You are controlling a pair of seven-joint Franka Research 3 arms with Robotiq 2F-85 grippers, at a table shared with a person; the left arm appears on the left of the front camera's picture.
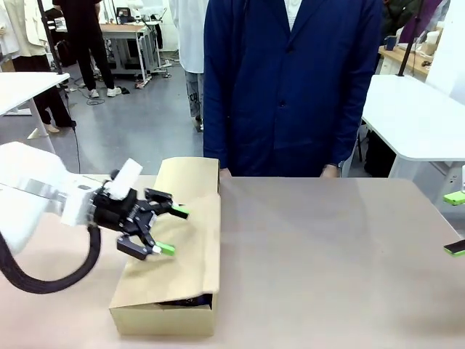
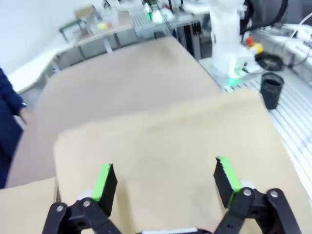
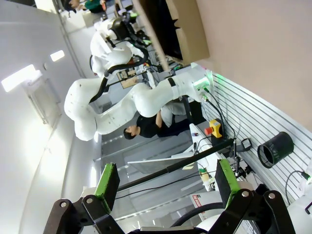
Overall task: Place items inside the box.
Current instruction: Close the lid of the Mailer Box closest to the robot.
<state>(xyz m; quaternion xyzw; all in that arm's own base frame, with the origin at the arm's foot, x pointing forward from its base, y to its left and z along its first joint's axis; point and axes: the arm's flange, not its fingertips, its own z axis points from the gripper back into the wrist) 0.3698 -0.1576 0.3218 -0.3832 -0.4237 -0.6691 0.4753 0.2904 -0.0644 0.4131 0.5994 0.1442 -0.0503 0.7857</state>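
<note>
The tan cardboard box (image 1: 190,190) lies lengthwise on the left half of the table, with its long flap lid (image 1: 185,254) tilted down over it. My left gripper (image 1: 166,230) hovers open just above that lid, which spreads under its green pads (image 2: 104,181). Through the slit at the box's near end something dark (image 1: 187,299) shows; which item it is I cannot tell. The other items are hidden. My right gripper (image 1: 455,224) stands open at the table's right edge, holding nothing. Its wrist view shows the box (image 3: 187,34) far off.
A person in a navy coat (image 1: 290,87) stands at the far side, both hands (image 1: 330,172) at the table edge. The brown table (image 1: 327,254) stretches bare to the right of the box. A black cup (image 2: 271,88) sits on the slatted base behind the robot.
</note>
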